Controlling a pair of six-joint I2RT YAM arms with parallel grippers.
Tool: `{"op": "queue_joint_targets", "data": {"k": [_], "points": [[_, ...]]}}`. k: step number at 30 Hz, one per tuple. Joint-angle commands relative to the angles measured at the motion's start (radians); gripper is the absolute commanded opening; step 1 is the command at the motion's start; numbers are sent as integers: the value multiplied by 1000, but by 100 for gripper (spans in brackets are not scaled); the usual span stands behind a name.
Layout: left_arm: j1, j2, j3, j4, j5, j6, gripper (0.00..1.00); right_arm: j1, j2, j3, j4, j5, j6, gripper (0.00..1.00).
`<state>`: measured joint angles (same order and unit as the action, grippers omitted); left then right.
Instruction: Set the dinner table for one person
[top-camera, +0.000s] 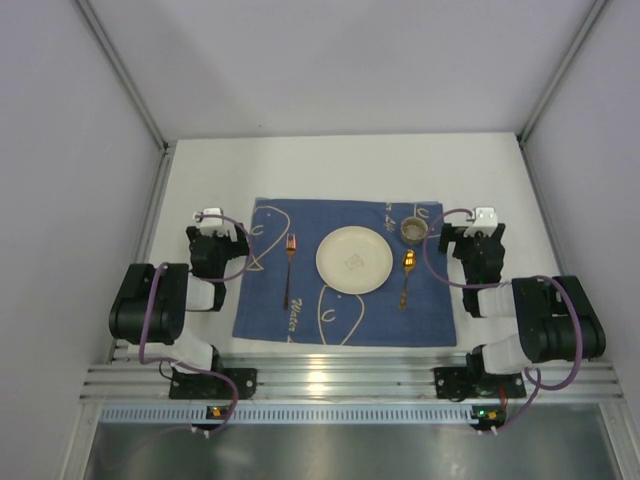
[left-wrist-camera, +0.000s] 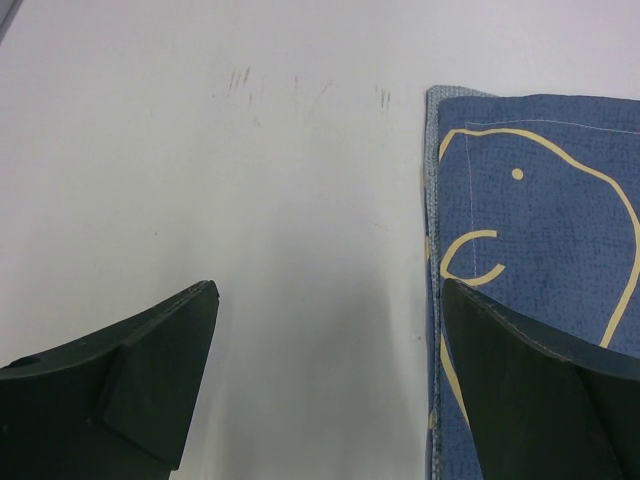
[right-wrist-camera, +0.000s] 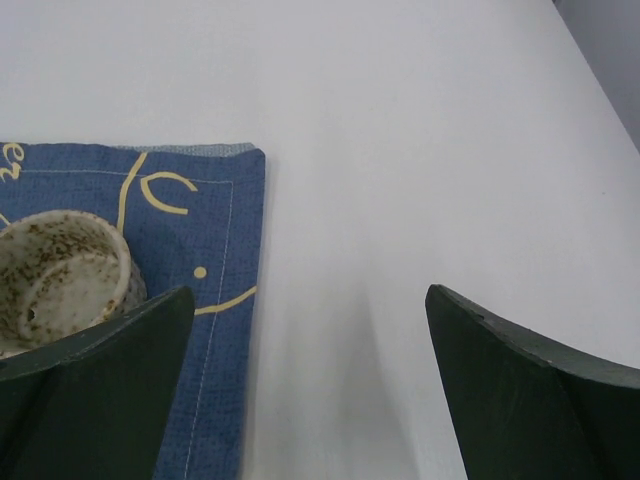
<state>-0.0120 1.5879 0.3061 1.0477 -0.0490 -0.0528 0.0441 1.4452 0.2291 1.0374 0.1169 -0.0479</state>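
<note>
— Left gripper (left-wrist-camera: 328, 300)?
— Jaws wide, nothing held, above the table (left-wrist-camera: 200, 150); the mat (left-wrist-camera: 540, 220) edge runs under its right side.
— Right gripper (right-wrist-camera: 308, 300)?
— Wide too, nothing held. Mat corner at its left side, open table ahead and to its right.
— Containers?
— Cup (right-wrist-camera: 60, 270) on the mat, just ahead on that left side; contents unclear.

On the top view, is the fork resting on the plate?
No, the fork lies on the blue placemat to the left of the plate, clear of its rim.
</note>
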Motion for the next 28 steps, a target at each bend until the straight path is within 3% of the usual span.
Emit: {"op": "queue_joint_targets", "data": {"k": [1,28], "points": [[4,-5,-1,86,5,1,98,-19,1,30,108,-45,31,100],[4,-5,-1,86,6,1,98,-27,3,32,108,-49,31,100]]}}
